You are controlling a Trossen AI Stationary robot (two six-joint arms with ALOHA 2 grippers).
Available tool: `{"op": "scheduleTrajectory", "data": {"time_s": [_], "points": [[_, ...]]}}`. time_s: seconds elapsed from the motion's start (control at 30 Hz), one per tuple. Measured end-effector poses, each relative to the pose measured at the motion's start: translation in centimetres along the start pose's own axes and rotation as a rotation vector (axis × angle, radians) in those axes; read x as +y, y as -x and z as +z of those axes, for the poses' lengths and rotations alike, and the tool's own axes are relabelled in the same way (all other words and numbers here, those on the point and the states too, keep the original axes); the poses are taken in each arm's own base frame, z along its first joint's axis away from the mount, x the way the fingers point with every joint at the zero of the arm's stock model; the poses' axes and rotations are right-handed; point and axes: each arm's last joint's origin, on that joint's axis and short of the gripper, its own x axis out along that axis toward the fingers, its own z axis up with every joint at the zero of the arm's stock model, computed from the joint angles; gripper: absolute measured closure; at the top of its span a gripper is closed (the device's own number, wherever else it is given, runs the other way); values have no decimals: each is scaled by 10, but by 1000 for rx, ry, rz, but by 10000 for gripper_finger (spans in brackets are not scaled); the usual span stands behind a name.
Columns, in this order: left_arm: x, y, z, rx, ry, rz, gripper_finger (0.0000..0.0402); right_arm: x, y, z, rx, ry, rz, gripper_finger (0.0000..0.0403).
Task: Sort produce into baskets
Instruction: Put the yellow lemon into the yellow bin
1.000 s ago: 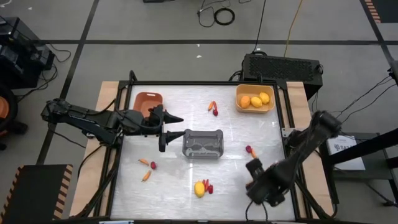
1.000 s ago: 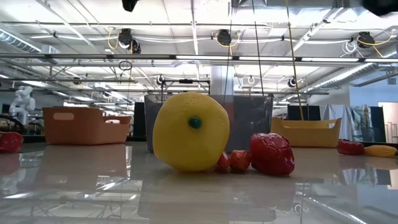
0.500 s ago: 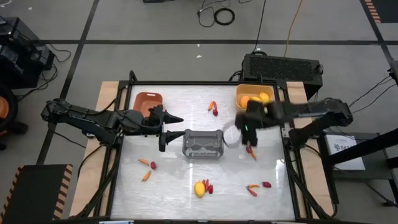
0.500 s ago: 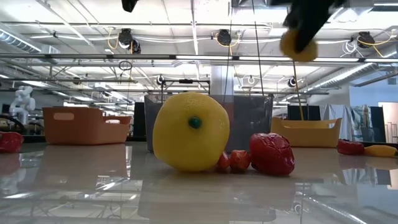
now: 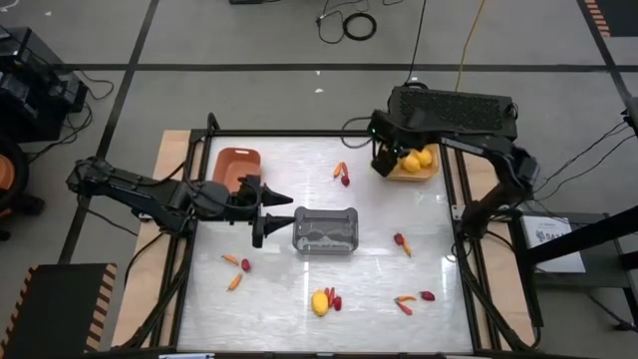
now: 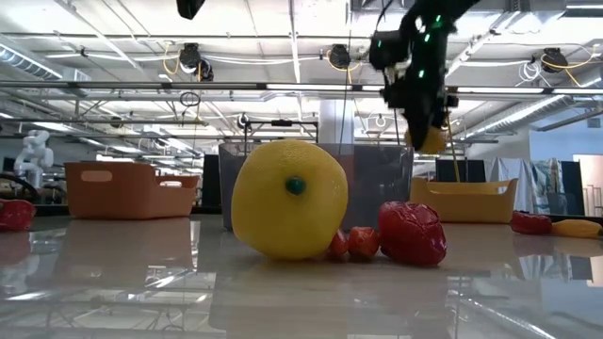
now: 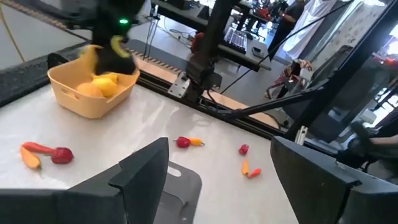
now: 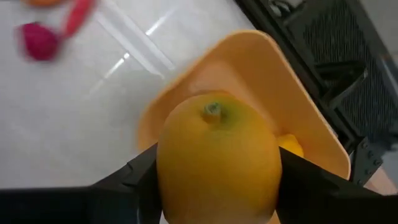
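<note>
the right gripper (image 5: 386, 160) hangs over the near-left edge of the yellow basket (image 5: 423, 174), its two dark fingers (image 8: 124, 180) clamped on either side of a yellow-orange fruit (image 8: 217, 158) with a small green stem end. the jaws stand partly apart, as wide as the fruit between them. in the low view the same fruit (image 6: 432, 139) shows under the arm, lifted clear above the basket's rim. inside the yellow basket lie other yellow-orange fruits (image 5: 420, 157); how many is hard to say from above, since the gripper covers part of them.

the left gripper (image 5: 280, 212) hovers just beside the left end of the grey translucent basket (image 5: 325, 230) in the middle of the table (image 5: 399, 289), its fingers (image 7: 144, 171) spread wide and holding nothing. the terracotta basket (image 5: 236, 165) sits behind it, near the far-left corner.

loose produce lies scattered on the table: a carrot stick and red berry (image 5: 343, 175) toward the far side, another pair (image 5: 402, 242) right of the grey basket, a yellow fruit with red berries (image 5: 322, 300) near the front edge, a carrot and berry (image 5: 414, 299) to its right, and carrots with a berry (image 5: 237, 270) at front left. a black box (image 5: 454, 110) stands beyond the table's far-right corner.
</note>
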Motion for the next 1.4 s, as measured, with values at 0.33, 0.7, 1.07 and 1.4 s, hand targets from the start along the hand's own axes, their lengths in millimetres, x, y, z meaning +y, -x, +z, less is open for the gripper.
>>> {"op": "scheduleTrajectory", "data": {"time_s": [0.33, 0.7, 1.07, 1.4], "points": [[-10, 4, -5, -8, 67, 14, 114, -15, -57, 22, 96, 4, -32, 161], [-20, 9, -11, -17, 58, 17, 114, -23, -61, 25, 99, 40, -42, 116], [-19, 9, -15, 25, 36, 33, 114, -26, -32, 30, 153, -17, -16, 108], [-20, 13, -28, 147, -21, 39, 114, 36, 33, 3, 73, -33, 279, 108]]}}
